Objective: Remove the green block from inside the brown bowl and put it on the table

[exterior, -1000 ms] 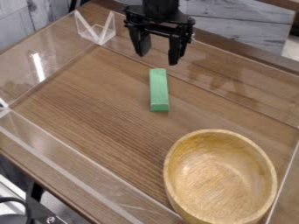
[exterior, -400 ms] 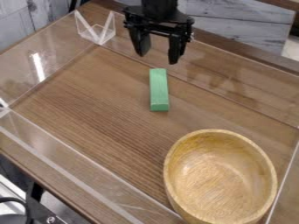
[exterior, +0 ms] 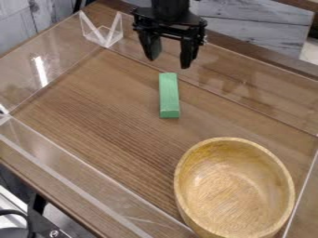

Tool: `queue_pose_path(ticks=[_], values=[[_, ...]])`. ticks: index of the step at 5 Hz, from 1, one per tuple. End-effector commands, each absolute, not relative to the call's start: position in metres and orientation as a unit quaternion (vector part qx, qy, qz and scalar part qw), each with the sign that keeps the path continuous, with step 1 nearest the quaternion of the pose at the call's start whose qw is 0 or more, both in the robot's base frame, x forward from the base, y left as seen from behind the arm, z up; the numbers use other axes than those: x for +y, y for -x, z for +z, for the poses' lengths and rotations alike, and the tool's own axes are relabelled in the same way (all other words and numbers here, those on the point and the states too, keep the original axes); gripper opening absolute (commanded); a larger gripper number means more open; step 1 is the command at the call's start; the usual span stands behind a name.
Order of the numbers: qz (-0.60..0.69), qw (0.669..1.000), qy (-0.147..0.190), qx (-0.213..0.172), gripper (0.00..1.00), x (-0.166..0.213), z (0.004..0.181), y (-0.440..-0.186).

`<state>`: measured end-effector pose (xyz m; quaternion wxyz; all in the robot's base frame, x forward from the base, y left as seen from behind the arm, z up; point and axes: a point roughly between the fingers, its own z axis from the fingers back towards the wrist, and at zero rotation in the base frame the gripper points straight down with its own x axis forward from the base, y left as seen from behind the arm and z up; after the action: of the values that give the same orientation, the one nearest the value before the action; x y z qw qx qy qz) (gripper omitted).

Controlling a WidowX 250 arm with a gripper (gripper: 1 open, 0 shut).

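The green block (exterior: 168, 96) lies flat on the table (exterior: 99, 121), lengthwise toward the far side, well outside the brown bowl (exterior: 233, 191). That bowl stands at the near right corner and its inside holds nothing. My gripper (exterior: 168, 53) hangs over the far middle of the table, just beyond the block's far end, pointing down. Its black fingers (exterior: 191, 48) are spread apart with nothing between them, and they do not touch the block.
Low clear acrylic walls (exterior: 56, 56) run around the tabletop. A clear triangular bracket (exterior: 99, 30) stands at the far left corner. A pale wall and counter edge lie behind the arm.
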<state>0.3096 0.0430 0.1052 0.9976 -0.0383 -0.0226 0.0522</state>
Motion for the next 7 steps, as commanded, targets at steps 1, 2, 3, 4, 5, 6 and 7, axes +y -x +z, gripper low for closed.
queue_pose_path(ticks=[1, 2, 3, 4, 5, 6, 7], values=[[0.053, 0.996, 0.036, -0.060, 1.00, 0.049, 0.124, -0.321], [0.053, 0.996, 0.037, -0.063, 1.00, 0.049, 0.124, -0.322], [0.054, 0.996, 0.039, -0.065, 1.00, 0.049, 0.124, -0.324], [0.058, 0.995, 0.039, -0.066, 1.00, 0.057, 0.123, -0.322], [0.063, 0.995, 0.040, -0.067, 1.00, 0.066, 0.122, -0.320], [0.066, 0.994, 0.040, -0.071, 1.00, 0.074, 0.122, -0.318], [0.069, 0.994, 0.040, -0.072, 1.00, 0.080, 0.123, -0.316]])
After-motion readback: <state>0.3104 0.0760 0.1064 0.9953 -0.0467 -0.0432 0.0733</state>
